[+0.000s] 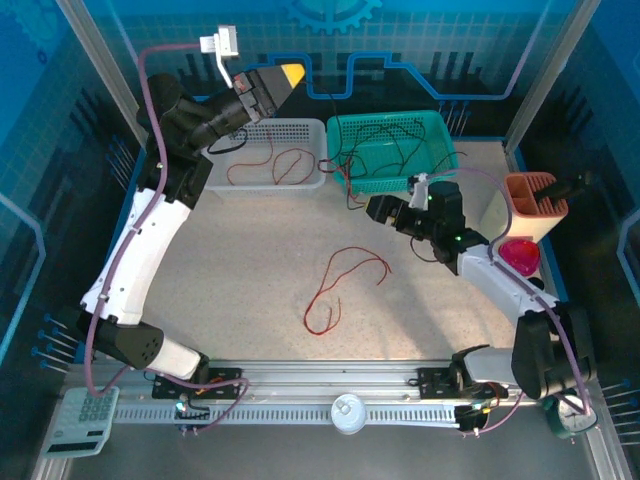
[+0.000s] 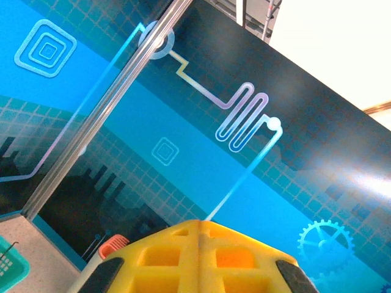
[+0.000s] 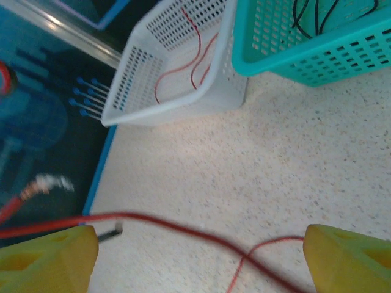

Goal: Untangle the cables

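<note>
Risk first: the right gripper has its yellow fingers spread wide, with a red cable running across the gap between them. If it closes off-centre, the thin strand could slip free; if it pulls hard, it might drag the knot of cables in the teal basket over the rim. Whether this strand joins that knot I can't tell, as its left end is blurred. A loose loop of red wire lies on the table; more red strands sit in the white basket. The right arm reaches low, its wrist just in front of the teal basket. The left arm is reared high, and the left gripper is pressed together on a thin black cable, aimed at the back wall.
</note>
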Robot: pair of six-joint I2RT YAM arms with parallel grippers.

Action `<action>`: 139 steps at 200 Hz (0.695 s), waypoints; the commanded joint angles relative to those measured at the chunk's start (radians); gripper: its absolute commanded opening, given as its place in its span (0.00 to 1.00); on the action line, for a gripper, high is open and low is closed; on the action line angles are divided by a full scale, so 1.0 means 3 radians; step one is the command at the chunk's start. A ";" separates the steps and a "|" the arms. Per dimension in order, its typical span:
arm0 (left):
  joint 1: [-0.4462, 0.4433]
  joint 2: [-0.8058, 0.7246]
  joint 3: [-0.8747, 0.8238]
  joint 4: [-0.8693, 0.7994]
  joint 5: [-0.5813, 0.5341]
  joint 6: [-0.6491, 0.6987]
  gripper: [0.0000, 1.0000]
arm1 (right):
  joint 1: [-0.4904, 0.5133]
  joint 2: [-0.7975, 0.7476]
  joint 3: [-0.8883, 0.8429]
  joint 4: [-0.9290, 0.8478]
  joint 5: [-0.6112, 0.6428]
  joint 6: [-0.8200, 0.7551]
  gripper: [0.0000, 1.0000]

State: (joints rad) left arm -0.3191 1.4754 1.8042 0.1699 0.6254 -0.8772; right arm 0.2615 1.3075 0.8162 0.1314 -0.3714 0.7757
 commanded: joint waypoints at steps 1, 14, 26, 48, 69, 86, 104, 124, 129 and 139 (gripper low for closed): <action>-0.0028 -0.0032 0.0024 0.0198 -0.0027 -0.0074 0.00 | -0.0061 0.0130 -0.0051 0.0830 -0.0225 0.0652 0.89; -0.0036 -0.0043 0.0011 0.0205 -0.0044 -0.0063 0.00 | -0.0064 0.0239 -0.0074 0.1149 -0.0254 0.0905 0.89; -0.0042 -0.0049 0.0004 0.0211 -0.0052 -0.0062 0.00 | -0.0064 0.0352 -0.0096 0.1428 -0.0258 0.1134 0.89; -0.0041 -0.0064 -0.0003 0.0196 -0.0064 -0.0046 0.00 | -0.0036 0.0577 -0.0188 0.1951 -0.0234 0.1541 0.88; -0.0038 -0.0083 0.0007 0.0142 -0.0080 0.0014 0.00 | 0.0029 0.0754 -0.0275 0.2312 -0.0196 0.1784 0.88; -0.0041 -0.0105 0.0007 0.0109 -0.0104 0.0073 0.00 | 0.0105 0.0860 -0.0369 0.2487 -0.0127 0.1894 0.89; -0.0041 -0.0135 0.0005 0.0087 -0.0133 0.0122 0.00 | 0.0192 0.0954 -0.0494 0.2726 -0.0051 0.2023 0.91; -0.0041 -0.0139 -0.0010 0.0116 -0.0142 0.0109 0.00 | 0.0272 0.1022 -0.0585 0.2976 0.0023 0.2159 0.92; -0.0045 -0.0139 -0.0023 0.0136 -0.0142 0.0094 0.00 | 0.0289 0.1034 -0.0590 0.3017 0.0040 0.2178 0.92; -0.0043 -0.0142 -0.0062 0.0195 -0.0141 0.0059 0.00 | 0.0313 0.1060 -0.0567 0.3049 0.0056 0.2195 0.91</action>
State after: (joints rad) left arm -0.3264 1.4673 1.8038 0.1864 0.5999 -0.8646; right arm 0.3313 1.6070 0.6514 0.9012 -0.3939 1.3712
